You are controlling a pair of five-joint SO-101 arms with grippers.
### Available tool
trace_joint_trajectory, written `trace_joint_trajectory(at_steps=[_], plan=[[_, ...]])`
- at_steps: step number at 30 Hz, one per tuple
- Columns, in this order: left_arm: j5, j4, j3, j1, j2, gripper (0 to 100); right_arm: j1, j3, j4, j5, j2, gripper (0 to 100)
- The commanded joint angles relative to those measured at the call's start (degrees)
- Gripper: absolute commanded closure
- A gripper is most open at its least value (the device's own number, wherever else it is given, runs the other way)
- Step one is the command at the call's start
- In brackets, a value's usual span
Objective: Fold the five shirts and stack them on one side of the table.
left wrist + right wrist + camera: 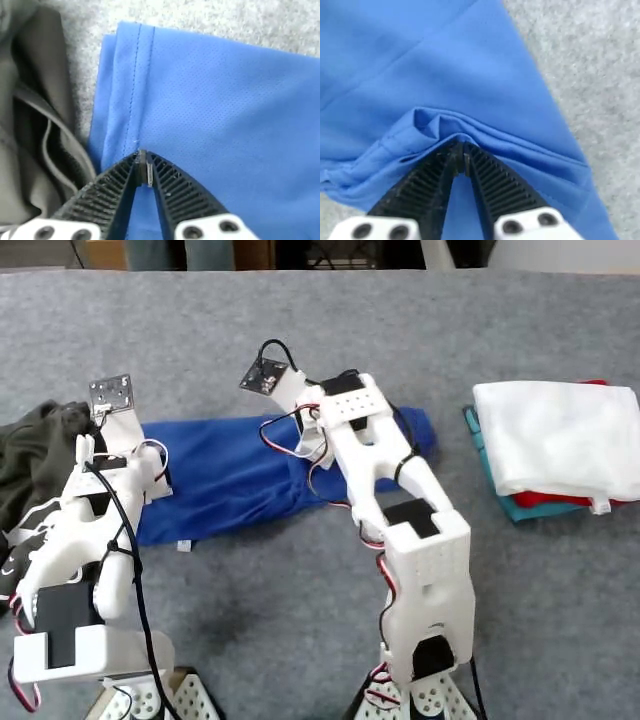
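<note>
Grey felt covers the table (300,330). The blue shirt (225,480) lies mid-table with its long axis side to side, its hemmed end beside a crumpled dark shirt (30,450) and its other end toward the white-topped folded stack (560,435). The left gripper (142,167) is shut and empty at the cloth beside the hem. The right gripper (461,150) pinches a bunched fold.
</note>
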Motion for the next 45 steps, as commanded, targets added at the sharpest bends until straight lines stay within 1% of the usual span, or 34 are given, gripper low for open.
trace_joint_trajectory(at_steps=[1,7,12,16,23,28,32,35,38,41,45], plan=[[0.53,0.09,-0.48,0.13,-2.81,97,0.79,-4.35,1.85,-0.35,-1.01,98.4],[0.62,0.18,-0.57,-0.22,-2.90,97,0.70,-13.41,14.15,-0.44,-8.22,98.4],[3.52,0.35,-0.57,-0.40,-2.90,97,1.67,-18.42,18.11,-0.44,-11.12,98.4],[3.69,0.44,-0.57,-0.40,-2.99,97,1.85,-15.69,16.70,-0.44,-8.04,98.4],[3.69,0.44,-0.22,-0.40,-2.99,97,1.58,-12.79,11.25,-0.97,4.88,98.4],[3.69,0.18,0.84,-1.98,-2.99,97,1.93,-19.91,11.96,-4.84,5.41,98.4],[3.78,0.44,0.40,-1.98,-2.99,97,1.67,-29.58,19.43,-5.89,2.07,98.4],[3.78,1.32,-0.31,-3.12,-3.08,97,2.20,-36.26,28.66,-5.80,0.22,98.4],[3.78,6.15,-4.00,-4.44,-3.08,97,4.31,-41.45,38.77,-6.15,-1.36,98.4],[3.69,13.10,-8.66,-5.32,-3.08,97,8.70,-42.07,38.42,-8.62,-4.09,98.4],[3.34,24.79,-18.33,-8.84,-3.08,97,10.99,-37.32,38.42,-10.46,-7.43,98.4]])
